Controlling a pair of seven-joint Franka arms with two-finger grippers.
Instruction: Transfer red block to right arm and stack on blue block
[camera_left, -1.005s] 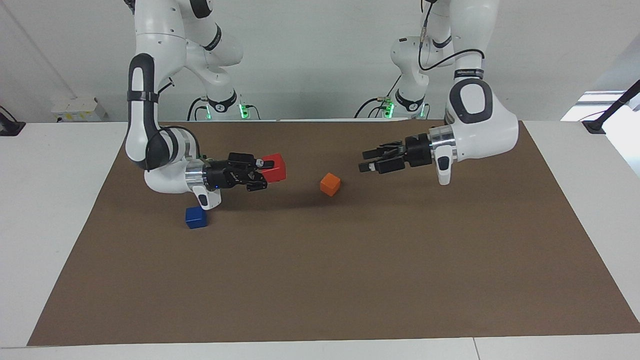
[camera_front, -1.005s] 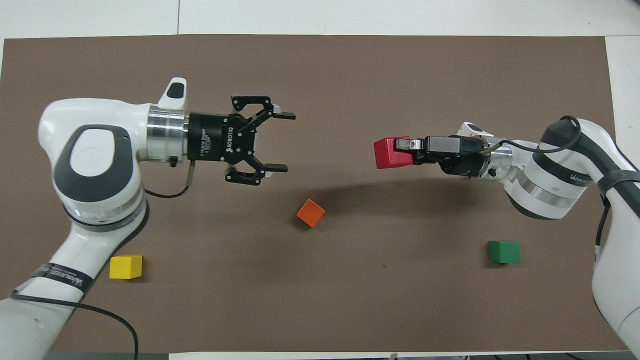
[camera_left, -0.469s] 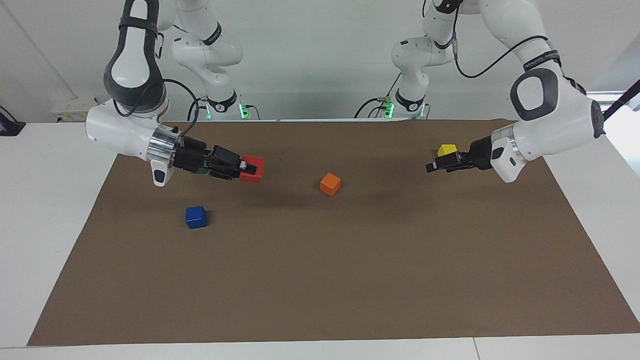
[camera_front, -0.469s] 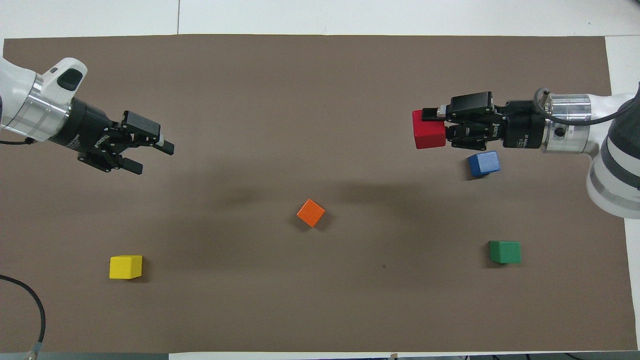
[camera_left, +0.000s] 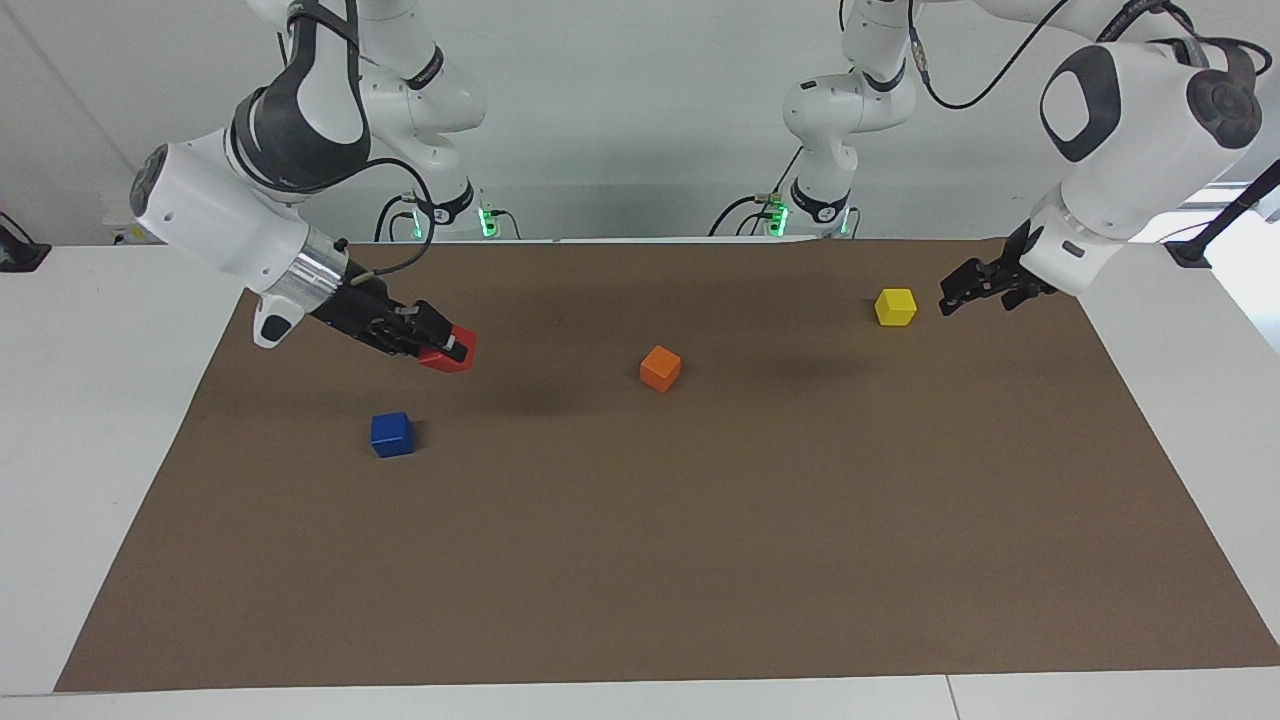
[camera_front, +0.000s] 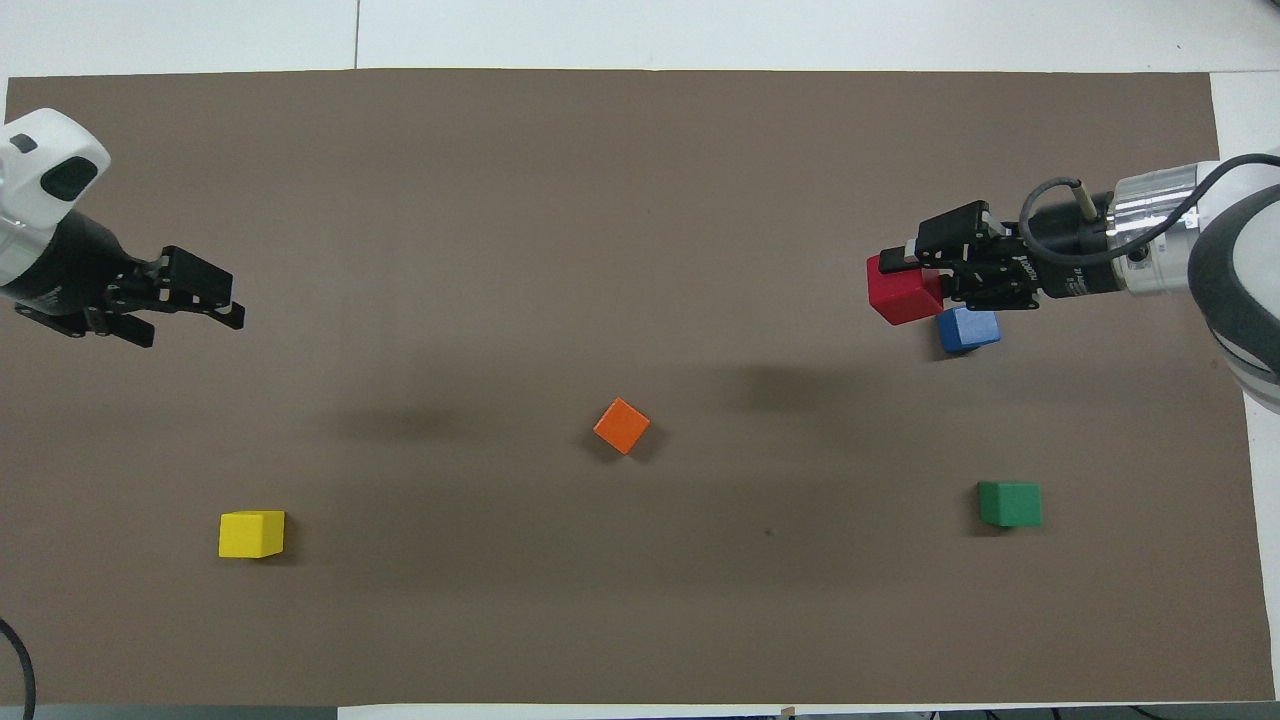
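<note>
Right gripper (camera_left: 455, 350) pinching red block (camera_left: 450, 352), up in the air over the mat (camera_left: 700, 560) at the right arm's end of the table (camera_left: 100, 400), fingertips pressed against the cube's sides. Seen from above, red block (camera_front: 903, 291) just beside blue block (camera_front: 968, 329) and partly over its edge; from the facing camera, clearly apart from it and raised, not resting on it. Blue block (camera_left: 392, 434) flat on the mat, nothing on top, nothing touching it. Left gripper (camera_left: 962, 290) spread and holding nothing, raised over the mat's edge at the left arm's end, near yellow block (camera_left: 895, 306) but apart from it. From above, left gripper (camera_front: 200, 305) well apart from yellow block (camera_front: 251, 533). Orange block (camera_left: 660, 368) turned at an angle near the middle of the mat, between the two grippers, well apart from both. Green block (camera_front: 1009, 503) nearer to the robots than blue block, at the right arm's end; hidden by the right arm (camera_left: 250, 200) in the facing view. Open air between red block and blue block, with nothing standing in the way. Four cubes lying singly, none stacked.
</note>
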